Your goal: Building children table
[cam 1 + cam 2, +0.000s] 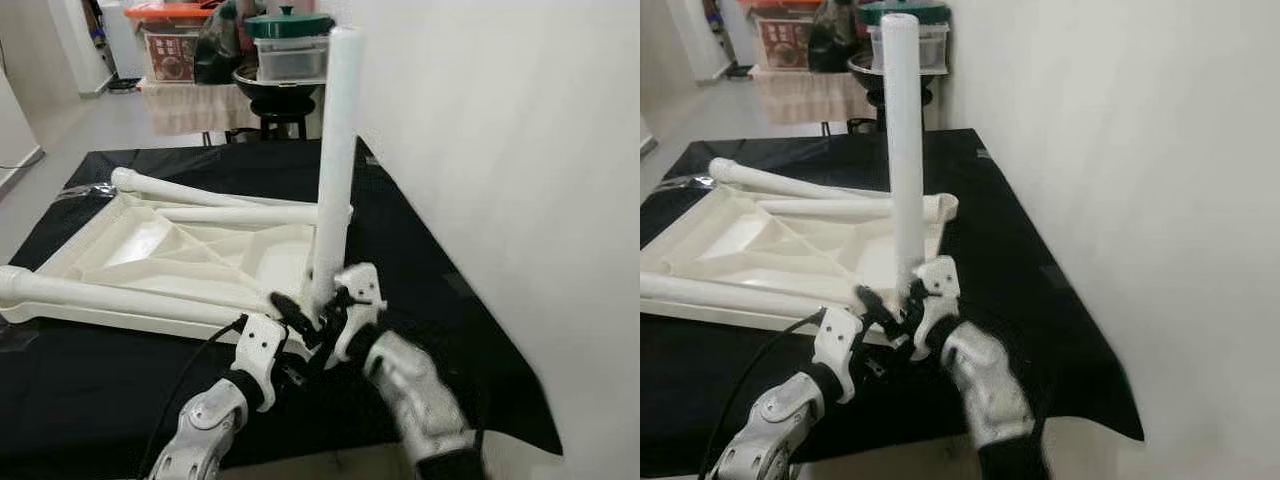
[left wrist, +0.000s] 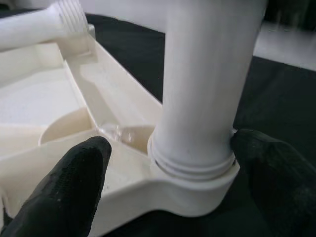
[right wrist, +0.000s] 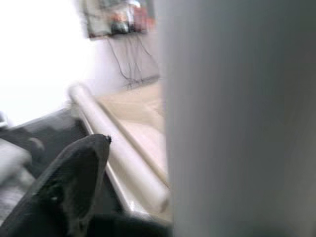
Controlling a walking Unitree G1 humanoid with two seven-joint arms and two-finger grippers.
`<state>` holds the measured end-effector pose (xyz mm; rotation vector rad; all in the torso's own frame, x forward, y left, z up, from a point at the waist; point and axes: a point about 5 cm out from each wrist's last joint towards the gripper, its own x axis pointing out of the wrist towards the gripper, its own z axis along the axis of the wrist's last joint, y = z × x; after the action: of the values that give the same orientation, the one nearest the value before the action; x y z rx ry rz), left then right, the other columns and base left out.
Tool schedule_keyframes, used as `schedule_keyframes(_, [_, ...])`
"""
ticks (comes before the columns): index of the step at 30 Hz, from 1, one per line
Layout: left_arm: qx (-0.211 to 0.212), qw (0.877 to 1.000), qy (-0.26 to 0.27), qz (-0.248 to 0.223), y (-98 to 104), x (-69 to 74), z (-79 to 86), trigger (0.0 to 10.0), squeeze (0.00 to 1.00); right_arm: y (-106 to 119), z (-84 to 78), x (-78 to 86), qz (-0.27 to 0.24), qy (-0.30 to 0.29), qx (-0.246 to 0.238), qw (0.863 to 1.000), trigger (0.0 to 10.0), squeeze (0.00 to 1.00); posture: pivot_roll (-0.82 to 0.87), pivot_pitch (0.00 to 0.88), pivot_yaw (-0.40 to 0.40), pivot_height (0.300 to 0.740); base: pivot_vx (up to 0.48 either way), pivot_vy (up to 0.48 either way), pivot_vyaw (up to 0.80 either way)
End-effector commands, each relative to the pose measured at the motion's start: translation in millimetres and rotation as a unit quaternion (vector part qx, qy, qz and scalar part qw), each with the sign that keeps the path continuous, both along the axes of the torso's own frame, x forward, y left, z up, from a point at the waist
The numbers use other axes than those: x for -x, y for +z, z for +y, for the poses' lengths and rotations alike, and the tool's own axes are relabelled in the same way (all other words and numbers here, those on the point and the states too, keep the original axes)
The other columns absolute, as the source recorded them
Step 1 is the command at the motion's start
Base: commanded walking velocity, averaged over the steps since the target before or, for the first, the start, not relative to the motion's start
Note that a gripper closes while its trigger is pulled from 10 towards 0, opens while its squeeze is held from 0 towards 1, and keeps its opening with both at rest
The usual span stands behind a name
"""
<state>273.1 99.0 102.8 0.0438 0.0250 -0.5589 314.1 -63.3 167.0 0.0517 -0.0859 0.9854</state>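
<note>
A cream children's table top (image 1: pixel 150 250) lies upside down on a black-covered table (image 1: pixel 450 300). One white leg (image 1: pixel 335 160) stands upright in its near right corner socket (image 2: pixel 197 192), with threads showing at the base. Three other legs (image 1: pixel 100 295) lie across the underside. My left gripper (image 1: pixel 295 320) is open and straddles the leg's base. One of its fingertips (image 2: pixel 266 163) touches the socket collar and the other hangs over the top's rib. My right gripper (image 1: pixel 345 300) is open right against the leg just above, its visible finger (image 3: pixel 74 187) apart from the leg.
A white wall (image 1: pixel 520 150) runs close along the right of the table. Behind the far edge stand a stool and a cloth-draped stand with storage boxes and a green-lidded pot (image 1: pixel 290 40). A black cable (image 1: pixel 190 370) trails from my left arm near the front edge.
</note>
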Motion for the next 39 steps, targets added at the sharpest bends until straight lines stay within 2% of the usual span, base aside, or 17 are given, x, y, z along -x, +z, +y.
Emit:
schedule_keyframes(1, [-0.005, 1.0, 0.004, 0.009, -5, 0.7, 0.9, 10.0, 0.0, 1, 3.3, 3.3, -0.01, 0.088, 0.022, 0.996, 10.0, 0.0, -0.02, 0.0, -0.053, 0.74, 0.0, 0.0, 0.0])
schedule_keyframes(4, [-0.004, 1.0, 0.004, 0.009, -5, 0.7, 0.6, 10.0, 0.0, 1, -1.9, 1.5, -0.017, 0.114, 0.046, 0.992, 10.0, 0.0, -0.01, 0.0, -0.06, 0.74, 0.0, 0.0, 0.0])
schedule_keyframes(7, [-0.004, 1.0, 0.005, 0.008, -5, 1.2, 0.0, 10.0, 0.0, 6, -22.4, -7.8, -0.011, 0.19, 0.092, 0.977, 10.0, 0.0, 0.0, 0.0, -0.062, 0.74, 0.0, 0.0, 0.0])
schedule_keyframes(11, [-0.004, 1.0, 0.005, 0.008, -6, 1.6, -0.4, 10.0, 0.0, 11, -32.3, -16.4, 0.005, 0.208, 0.093, 0.974, 10.0, 0.0, 0.01, 0.0, -0.067, 0.74, 0.0, 0.0, 0.0])
schedule_keyframes(13, [-0.003, 1.0, 0.005, 0.008, -6, 2.0, -1.1, 10.0, 0.0, 19, -39.7, -29.5, 0.019, 0.201, 0.082, 0.976, 10.0, 0.0, 0.02, 0.0, -0.073, 0.74, 0.0, 0.0, 0.0])
schedule_keyframes(15, [-0.002, 1.0, 0.005, 0.008, -6, 2.2, -1.5, 10.0, 0.0, 21, -41.7, -33.0, 0.024, 0.199, 0.077, 0.977, 10.0, 0.0, 0.02, 0.0, -0.074, 0.74, 0.0, 0.0, 0.0])
schedule_keyframes(16, [-0.002, 1.0, 0.005, 0.007, -5, 2.5, -1.8, 10.0, 0.0, 23, -43.8, -36.6, 0.03, 0.198, 0.073, 0.977, 9.4, 0.0, 0.02, 0.0, -0.078, 0.74, 0.0, 0.0, 0.0])
schedule_keyframes(17, [-0.002, 1.0, 0.005, 0.007, -5, 2.8, -2.0, 10.0, 0.0, 24, -45.5, -38.4, 0.034, 0.202, 0.071, 0.976, 9.4, 0.0, 0.02, 0.0, -0.078, 0.74, 0.0, 0.0, 0.0])
schedule_keyframes(18, [-0.003, 1.0, 0.005, 0.006, -5, 3.4, -2.2, 10.0, 0.0, 24, -46.8, -39.9, 0.038, 0.204, 0.07, 0.976, 5.8, 0.0, 0.03, 0.0, -0.079, 0.74, 0.0, 0.0, 0.0])
schedule_keyframes(20, [-0.003, 1.0, 0.005, 0.006, -5, 3.9, -2.3, 10.0, 0.0, 24, -47.7, -40.7, 0.04, 0.205, 0.07, 0.975, 5.8, 0.0, 0.03, 0.0, -0.079, 0.74, 0.0, 0.0, 0.0])
schedule_keyframes(21, [-0.003, 1.0, 0.004, 0.005, -5, 6.2, -2.3, 10.0, 0.0, 24, -49.2, -42.9, 0.044, 0.202, 0.07, 0.976, 0.0, 0.0, 0.03, 0.0, -0.08, 0.74, 0.0, 0.0, 0.0])
schedule_keyframes(24, [-0.003, 1.0, 0.0, 0.006, -5, 9.8, -2.3, 10.0, 0.0, 23, -50.7, -44.5, 0.049, 0.197, 0.07, 0.977, 0.0, 0.0, 0.03, 0.0, -0.08, 0.74, 0.0, 0.0, 0.0])
schedule_keyframes(28, [-0.004, 1.0, -0.004, 0.008, -7, 21.7, 0.6, 10.0, 0.0, 17, -57.1, -45.7, 0.058, 0.184, 0.064, 0.979, 0.0, 0.0, 0.03, 0.0, -0.075, 0.74, 0.0, 0.0, 0.0])
schedule_keyframes(32, [-0.006, 1.0, -0.002, 0.007, -6, 23.6, 1.4, 10.0, 0.0, 13, -64.1, -44.7, 0.054, 0.169, 0.059, 0.982, 0.0, 0.0, 0.03, 0.0, -0.07, 0.74, 0.0, 0.0, 0.0])
schedule_keyframes(35, [-0.01, 1.0, -0.005, 0.004, -6, 25.3, 1.7, 10.0, 0.0, 5, -82.5, -44.3, 0.048, 0.103, 0.066, 0.991, 0.0, 0.0, 0.01, 0.0, -0.066, 0.74, 0.0, 0.0, 0.0])
schedule_keyframes(38, [-0.013, 1.0, -0.007, 0.0, -5, 26.8, 2.0, 10.0, 0.0, -3, -85.5, -39.8, 0.06, 0.077, 0.067, 0.993, 0.0, 0.0, 0.01, 0.0, -0.068, 0.74, 0.0, 0.0, 0.0])
schedule_keyframes(39, [-0.018, 1.0, -0.009, -0.003, -5, 29.7, 3.4, 10.0, 0.0, -17, -78.6, -39.4, 0.08, -0.032, 0.06, 0.994, 0.0, 0.0, 0.01, 0.0, -0.079, 0.74, 0.0, 0.0, 0.0])
